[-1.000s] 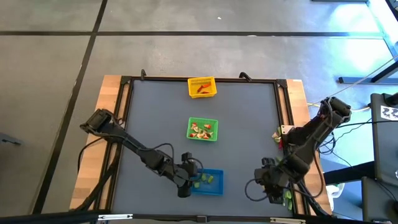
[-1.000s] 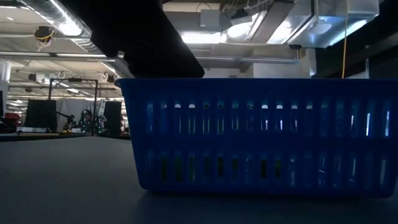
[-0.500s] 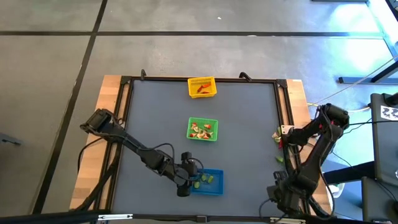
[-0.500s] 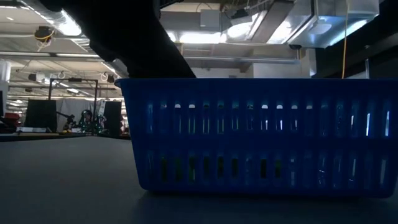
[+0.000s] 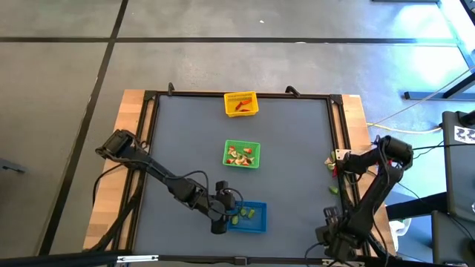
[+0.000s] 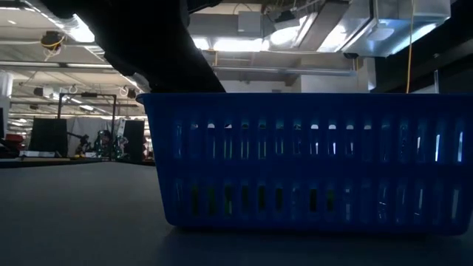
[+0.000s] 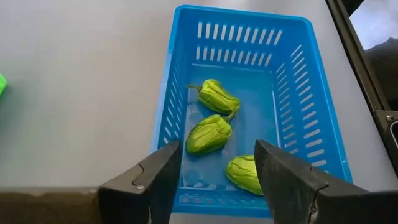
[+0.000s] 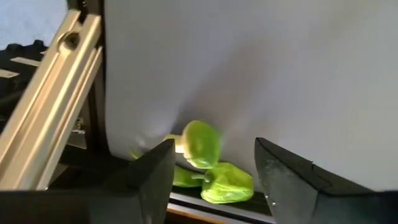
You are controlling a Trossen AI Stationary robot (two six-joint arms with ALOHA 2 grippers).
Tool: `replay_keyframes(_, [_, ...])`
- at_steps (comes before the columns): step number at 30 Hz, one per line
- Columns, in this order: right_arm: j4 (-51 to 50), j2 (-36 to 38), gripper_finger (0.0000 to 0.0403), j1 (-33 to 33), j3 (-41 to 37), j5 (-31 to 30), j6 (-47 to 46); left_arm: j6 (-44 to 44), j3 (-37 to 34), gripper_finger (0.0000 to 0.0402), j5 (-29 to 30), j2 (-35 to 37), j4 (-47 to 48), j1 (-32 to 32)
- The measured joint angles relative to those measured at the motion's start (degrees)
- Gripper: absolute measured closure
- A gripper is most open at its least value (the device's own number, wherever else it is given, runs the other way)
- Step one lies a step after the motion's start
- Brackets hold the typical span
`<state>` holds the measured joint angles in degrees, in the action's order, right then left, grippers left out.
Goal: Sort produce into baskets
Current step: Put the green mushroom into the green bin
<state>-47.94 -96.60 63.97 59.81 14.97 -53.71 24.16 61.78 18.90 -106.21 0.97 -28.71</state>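
Note:
The blue basket (image 5: 251,216) stands near the table's near edge and holds three light green pieces (image 7: 210,134). My left gripper (image 7: 217,180) is open and empty above the basket's left end (image 5: 228,211). My right gripper (image 8: 214,180) is open at the near right corner (image 5: 338,241), low over a few light green pieces (image 8: 200,144) that lie against the table's edge rail. I cannot tell whether it touches them. The green basket (image 5: 242,154) holds red and light pieces. The yellow basket (image 5: 241,104) holds orange-red pieces.
A few more pieces (image 5: 332,160) lie by the table's right rail, and a green one (image 5: 334,190) lies nearer. A black frame (image 5: 338,148) borders the mat. In the low view the blue basket (image 6: 310,162) fills the foreground, with my left arm (image 6: 162,44) above it.
My right gripper has gone toward the table's near right corner and now stands low over the green pieces by the rail. My left gripper has stayed over the blue basket's left end.

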Motion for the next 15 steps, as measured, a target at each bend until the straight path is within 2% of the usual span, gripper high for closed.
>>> replay_keyframes(9, [1.8,-2.8,0.0271,3.3,0.0,0.7,0.2,0.0,0.0,0.0202,0.3,0.0,-0.1,0.1])
replay_keyframes(15, [1.2,-2.8,0.0338,3.1,0.0,-2.0,0.4,0.1,0.0,0.0202,0.8,0.0,-0.1,0.4])
